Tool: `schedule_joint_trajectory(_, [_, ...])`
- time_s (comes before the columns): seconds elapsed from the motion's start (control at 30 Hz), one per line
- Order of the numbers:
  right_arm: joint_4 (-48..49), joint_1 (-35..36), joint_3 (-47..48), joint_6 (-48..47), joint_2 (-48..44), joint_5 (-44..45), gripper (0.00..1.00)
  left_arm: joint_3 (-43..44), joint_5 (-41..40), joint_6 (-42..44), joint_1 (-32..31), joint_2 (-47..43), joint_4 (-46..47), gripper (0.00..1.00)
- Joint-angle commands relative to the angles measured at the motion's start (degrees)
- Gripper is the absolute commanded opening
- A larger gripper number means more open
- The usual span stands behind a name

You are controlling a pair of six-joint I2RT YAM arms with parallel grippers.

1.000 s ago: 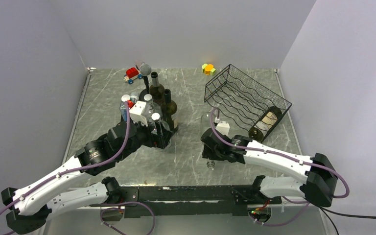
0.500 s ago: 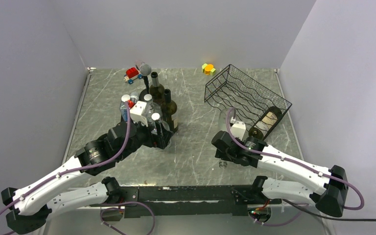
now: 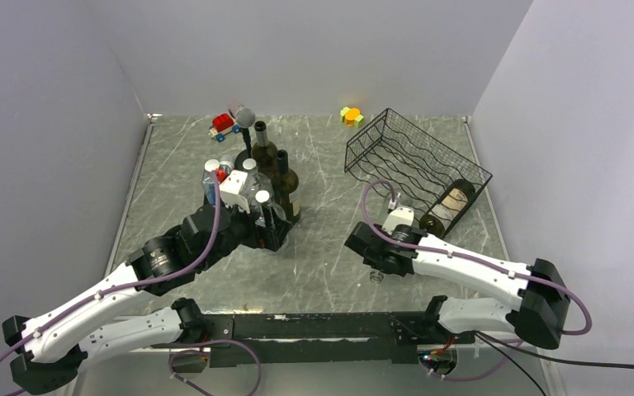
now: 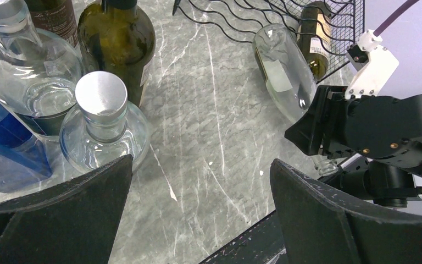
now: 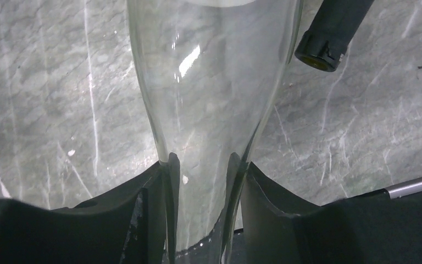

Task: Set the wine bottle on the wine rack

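Wine bottle (image 4: pixel 283 77): clear, smooth glass with tapering shoulders, its base pointing at the near side of the wine rack (image 3: pixel 413 161), a black wavy-wire box. Right gripper (image 5: pixel 202 162) is clenched on the neck, arm stretched low toward the rack. Left gripper (image 4: pixel 200 165) is released, well left of the rack.

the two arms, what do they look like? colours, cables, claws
The left arm and right arm both have white shells on the links and black joints, with a purple cable running along each and a white block at each wrist. The left claw and right claw have broad matte black fingers.
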Motion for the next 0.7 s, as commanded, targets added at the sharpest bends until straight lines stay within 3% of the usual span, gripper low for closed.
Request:
schedule_joint_trajectory(0.0, [-1.8,-0.7,5.7,7.2,2.1,17.6,0.00,1.8,0.2,0.1,-0.1,-0.4,0.6,0.99])
schedule_joint_trajectory(0.2, [-2.1,-2.9,6.3,8.4,6.0,20.9,0.00,2.0,0.3,-0.2,-0.1,-0.6,0.3,0.99])
schedule_joint_trajectory(0.53, [18.9,-13.5,0.6,-11.3,3.3,20.2,0.00,2.7,0.1,-0.1,-0.1,-0.1,0.0,0.99])
schedule_joint_trajectory(0.67, [23.0,-16.8,-0.3,-12.8,5.0,21.7,0.00,3.2,0.0,0.4,-0.1,0.7,0.0,0.99])
